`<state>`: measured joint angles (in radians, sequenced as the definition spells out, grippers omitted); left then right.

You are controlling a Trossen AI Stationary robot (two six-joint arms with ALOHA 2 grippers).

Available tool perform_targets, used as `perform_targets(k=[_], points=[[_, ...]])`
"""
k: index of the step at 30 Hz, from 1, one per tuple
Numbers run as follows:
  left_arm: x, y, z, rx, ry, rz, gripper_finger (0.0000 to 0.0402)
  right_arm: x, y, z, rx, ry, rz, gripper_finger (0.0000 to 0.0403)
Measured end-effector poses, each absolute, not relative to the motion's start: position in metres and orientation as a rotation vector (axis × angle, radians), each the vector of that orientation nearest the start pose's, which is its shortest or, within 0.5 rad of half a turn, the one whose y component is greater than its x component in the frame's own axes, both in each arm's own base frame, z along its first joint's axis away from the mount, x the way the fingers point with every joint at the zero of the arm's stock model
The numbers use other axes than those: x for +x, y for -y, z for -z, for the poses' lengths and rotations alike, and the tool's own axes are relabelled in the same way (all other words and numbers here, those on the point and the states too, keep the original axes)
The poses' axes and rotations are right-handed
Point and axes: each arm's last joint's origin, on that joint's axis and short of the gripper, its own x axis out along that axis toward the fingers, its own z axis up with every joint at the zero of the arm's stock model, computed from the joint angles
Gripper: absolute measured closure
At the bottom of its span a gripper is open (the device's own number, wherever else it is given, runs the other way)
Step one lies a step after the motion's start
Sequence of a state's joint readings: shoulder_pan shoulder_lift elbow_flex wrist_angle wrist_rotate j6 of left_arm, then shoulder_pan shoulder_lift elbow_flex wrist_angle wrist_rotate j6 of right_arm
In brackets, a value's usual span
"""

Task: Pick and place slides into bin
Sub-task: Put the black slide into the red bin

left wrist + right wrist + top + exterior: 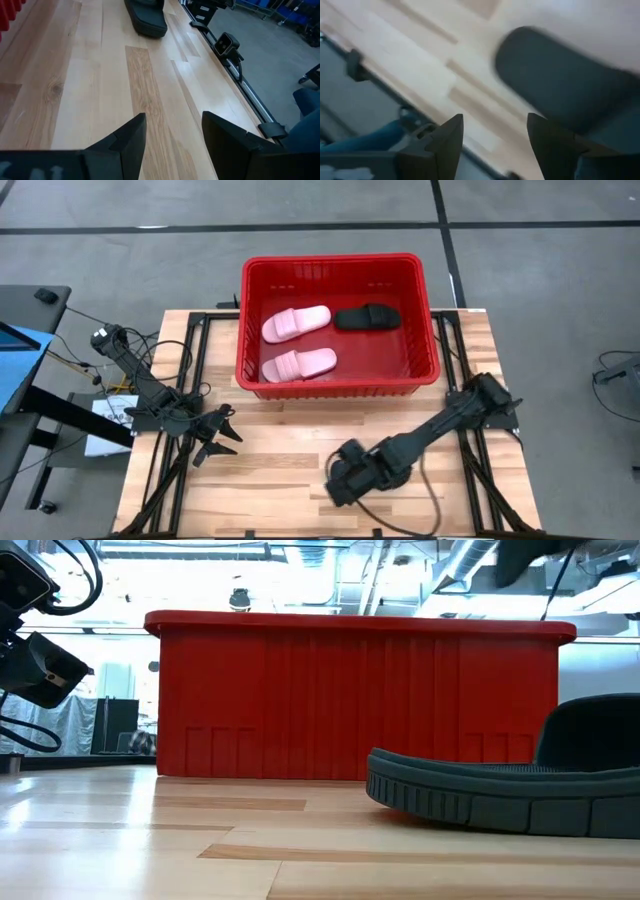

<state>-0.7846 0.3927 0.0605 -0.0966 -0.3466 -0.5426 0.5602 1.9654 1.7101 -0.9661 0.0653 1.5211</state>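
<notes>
The red bin stands at the table's far middle. Two pale pink slides and one black slide lie flat on its floor. A second black slide rests sole-down on the table in front of the bin. It also shows in the right wrist view and the left wrist view. My right gripper is open above this slide and hides it in the high view. My left gripper is open and empty over the table's left part.
Bare wooden table lies between the two grippers and in front of the bin. Black frame rails run along the table's left and right sides. A small camera sits at the table's near edge.
</notes>
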Motion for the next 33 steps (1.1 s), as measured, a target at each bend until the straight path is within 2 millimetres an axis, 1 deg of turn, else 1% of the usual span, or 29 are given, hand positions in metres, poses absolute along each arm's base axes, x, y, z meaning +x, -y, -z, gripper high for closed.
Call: perform_targets(k=[3,6,9,12,16,23,29,33], points=[[0.087,0.073,-0.142,-0.296,-0.468,0.318,0.0219,0.369,-0.217,-0.231,1.043,-1.201,0.473,0.0202],[0.087,0.073,-0.142,-0.296,-0.468,0.318,0.0219,0.387,-0.215,-0.208,1.114,-1.215,0.471,0.0211],[0.087,0.073,-0.142,-0.297,-0.468,0.318,0.0219,0.396,-0.208,-0.19,1.139,-1.263,0.506,0.0222],[0.087,0.073,-0.142,-0.297,-0.468,0.318,0.0219,0.401,-0.2,-0.179,1.154,-1.288,0.555,0.0232],[0.087,0.073,-0.142,-0.296,-0.468,0.319,0.0219,0.407,-0.194,-0.179,1.183,-1.265,0.55,0.0244],[0.087,0.073,-0.142,-0.296,-0.468,0.319,0.0219,0.411,-0.183,-0.181,1.181,-1.244,0.559,0.026],[0.087,0.073,-0.142,-0.296,-0.469,0.318,0.0219,0.408,-0.176,-0.179,1.139,-1.297,0.593,0.0269],[0.087,0.073,-0.142,-0.296,-0.469,0.318,0.0219,0.405,-0.175,-0.177,1.115,-1.331,0.597,0.027]])
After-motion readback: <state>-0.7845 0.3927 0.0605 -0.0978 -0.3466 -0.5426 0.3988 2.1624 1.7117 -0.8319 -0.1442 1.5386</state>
